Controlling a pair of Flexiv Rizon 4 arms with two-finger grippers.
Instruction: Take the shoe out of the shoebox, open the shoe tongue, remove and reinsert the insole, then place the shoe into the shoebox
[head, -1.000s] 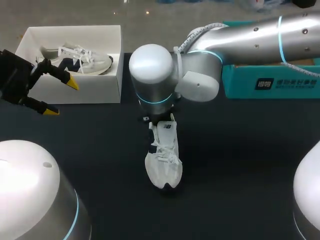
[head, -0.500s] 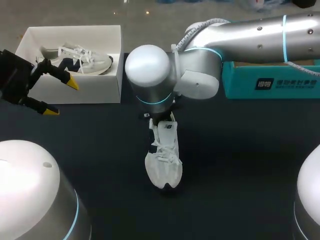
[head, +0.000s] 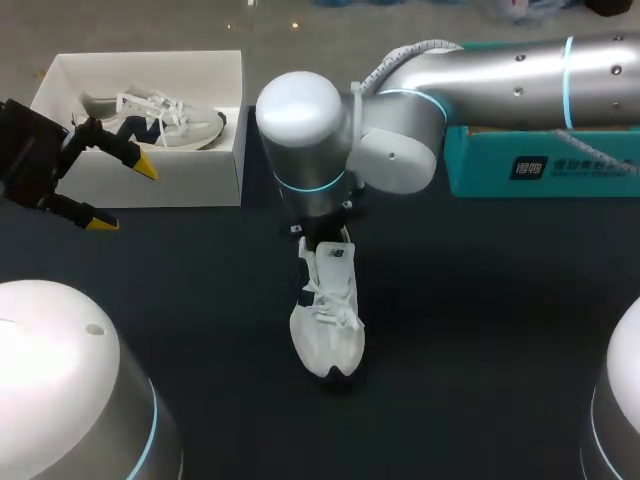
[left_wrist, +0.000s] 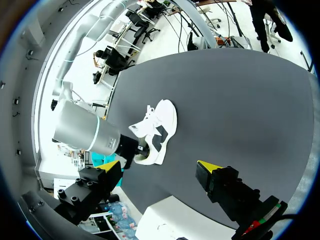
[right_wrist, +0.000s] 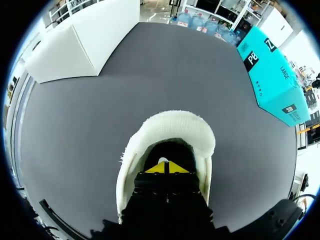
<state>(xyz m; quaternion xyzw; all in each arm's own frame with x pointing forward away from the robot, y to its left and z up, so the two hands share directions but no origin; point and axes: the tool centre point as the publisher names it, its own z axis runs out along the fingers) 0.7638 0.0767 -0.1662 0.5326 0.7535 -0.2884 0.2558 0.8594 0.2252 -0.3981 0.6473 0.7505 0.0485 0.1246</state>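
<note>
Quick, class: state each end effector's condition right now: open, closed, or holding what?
Left end effector: open, holding nothing.
Right end effector: closed, tips inside the white shoe; whether it grips anything there cannot be told.

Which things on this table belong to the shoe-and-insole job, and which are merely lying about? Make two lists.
Job: white lace-up sneaker on the black tabletop; open white cardboard shoebox; right gripper, tips in the sneaker's opening; left gripper, open near the shoebox.
Lying about: second pale sneaker inside the shoebox; teal rectangular carton.
</note>
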